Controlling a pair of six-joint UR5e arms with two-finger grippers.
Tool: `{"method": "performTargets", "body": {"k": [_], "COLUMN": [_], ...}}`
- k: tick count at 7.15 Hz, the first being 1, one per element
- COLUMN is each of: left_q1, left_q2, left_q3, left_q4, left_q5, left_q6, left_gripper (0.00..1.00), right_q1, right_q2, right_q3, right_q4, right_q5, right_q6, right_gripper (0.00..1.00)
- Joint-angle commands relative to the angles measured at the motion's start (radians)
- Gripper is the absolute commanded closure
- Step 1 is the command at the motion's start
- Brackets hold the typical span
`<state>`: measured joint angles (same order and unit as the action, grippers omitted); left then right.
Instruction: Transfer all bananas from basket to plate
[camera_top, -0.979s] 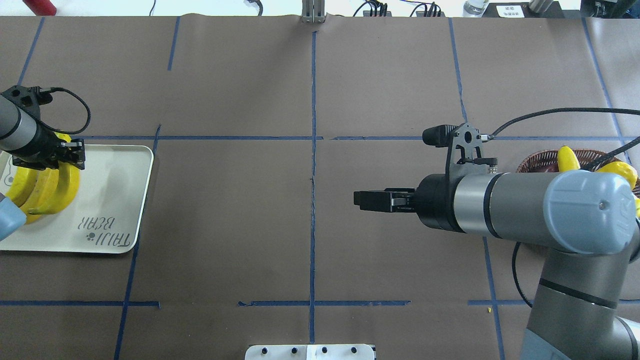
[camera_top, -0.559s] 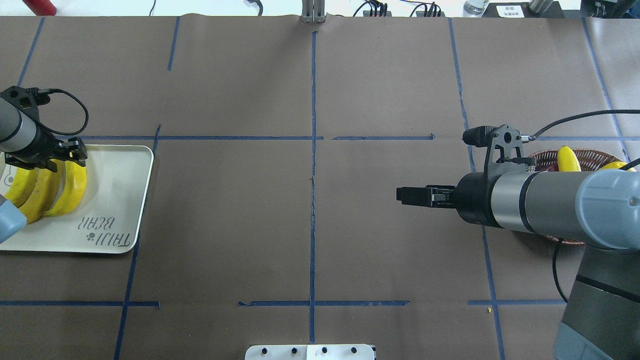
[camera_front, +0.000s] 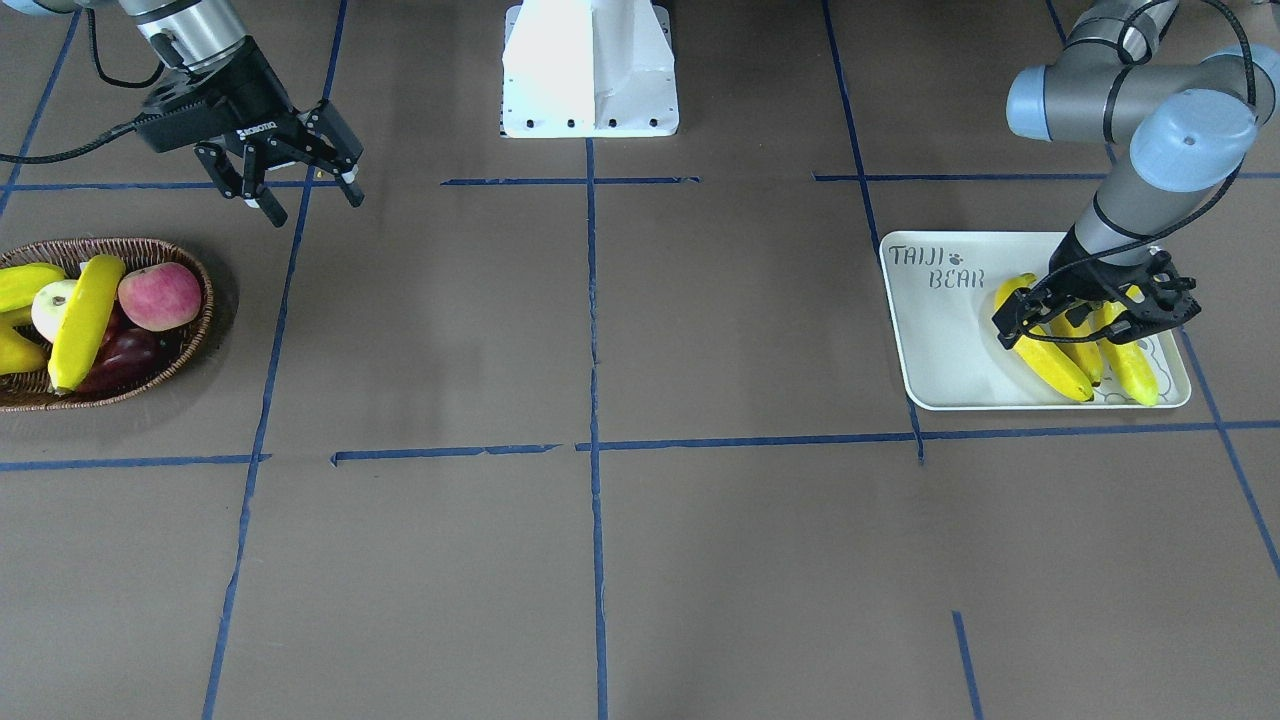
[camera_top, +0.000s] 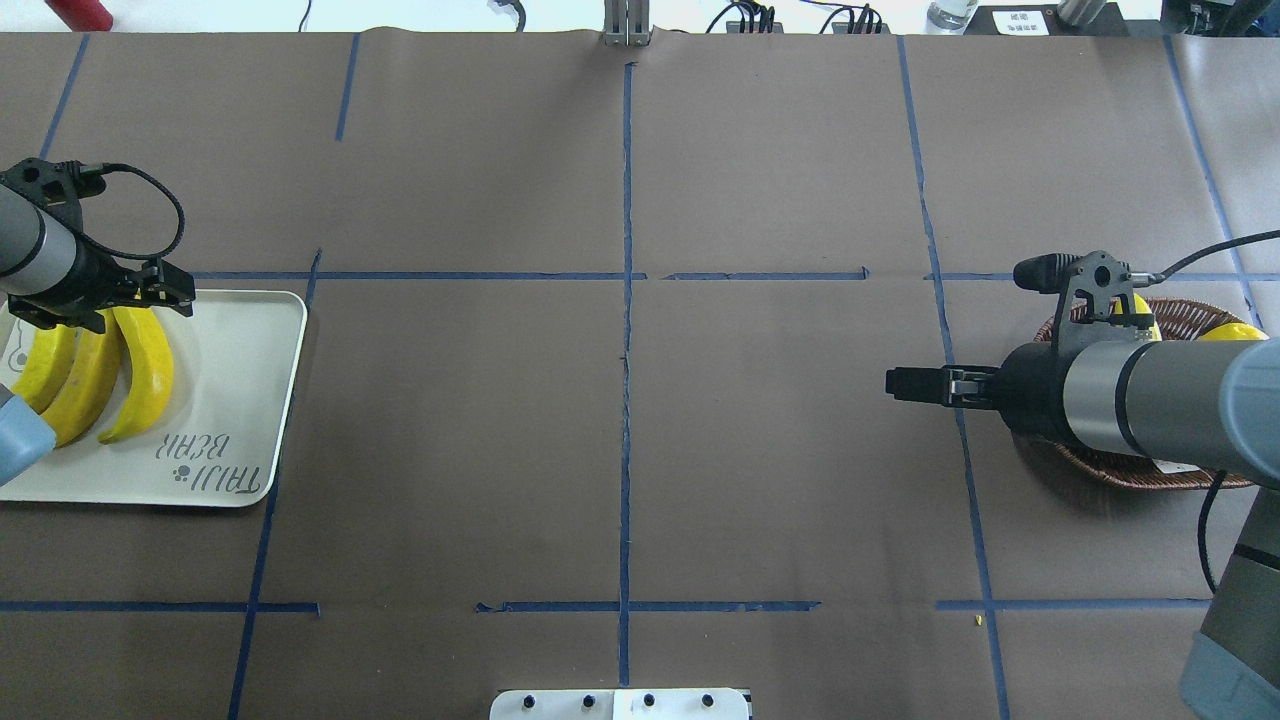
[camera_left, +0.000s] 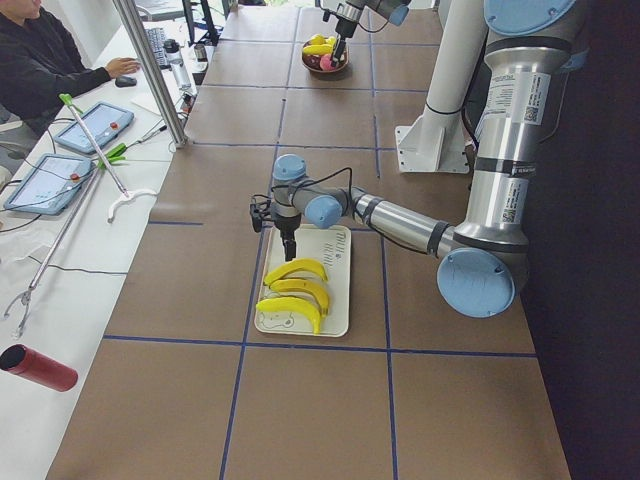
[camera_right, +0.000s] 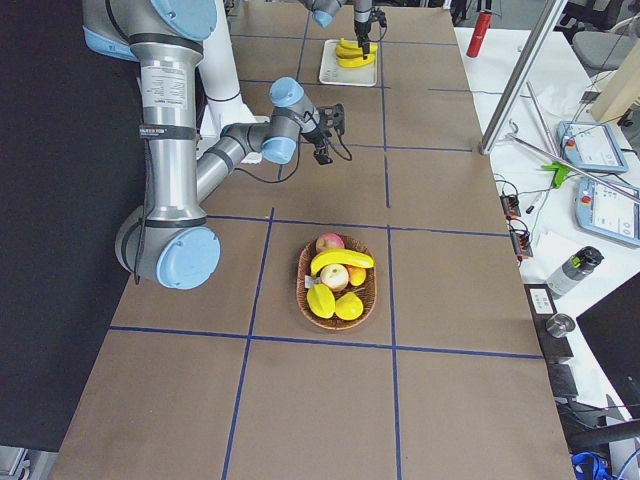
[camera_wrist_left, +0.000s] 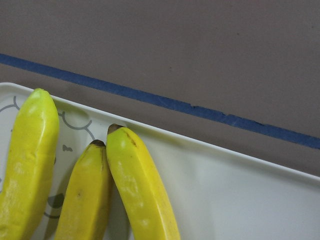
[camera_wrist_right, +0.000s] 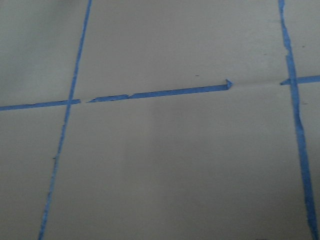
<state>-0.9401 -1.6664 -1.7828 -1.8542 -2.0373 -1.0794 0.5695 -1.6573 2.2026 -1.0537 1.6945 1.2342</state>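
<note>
Brown paper (camera_wrist_right: 160, 165) only from right wrist; from the front, right gripper (camera_front: 315, 205) splayed empty, left gripper (camera_front: 1095, 315) splayed over bananas (camera_front: 1055, 368) on plate (camera_front: 935, 340).

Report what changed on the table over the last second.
The right tool drew back across the table toward the basket, empty. The left tool appears to have let go of the third banana, which settled on the plate, and eased off a little. The other two bananas, plate and basket stayed put.
</note>
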Motion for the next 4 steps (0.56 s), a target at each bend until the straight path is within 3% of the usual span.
{"method": "performTargets", "body": {"k": [1, 2, 3, 4], "left_q1": [0.0, 0.004, 0.023, 0.05], "left_q2": [-0.001, -0.003, -0.021, -0.039], "left_q3": [-0.166, -0.243, -0.263, -0.263], "left_q4": [0.099, 0.157, 0.164, 0.164], "left_q5": [-0.048, -0.063, -0.063, -0.061], "left_q6": [-0.01, -0.066, -0.109, -0.147], "left_gripper": [0.01, 0.01, 0.01, 0.01], "right_q1": [0.065, 0.129, 0.168, 0.24], "right_q2": [-0.141, -0.189, -0.208, -0.187], "right_q3": [0.003, -0.007, -0.029, -0.053], "right_q4": [0.004, 0.0, -0.002, -0.09], "right_q5": [0.026, 0.106, 0.116, 0.187], "right_q6": [-0.157, -0.267, -0.373, -0.39], "right_gripper": [0.0, 0.0, 0.0, 0.0]}}
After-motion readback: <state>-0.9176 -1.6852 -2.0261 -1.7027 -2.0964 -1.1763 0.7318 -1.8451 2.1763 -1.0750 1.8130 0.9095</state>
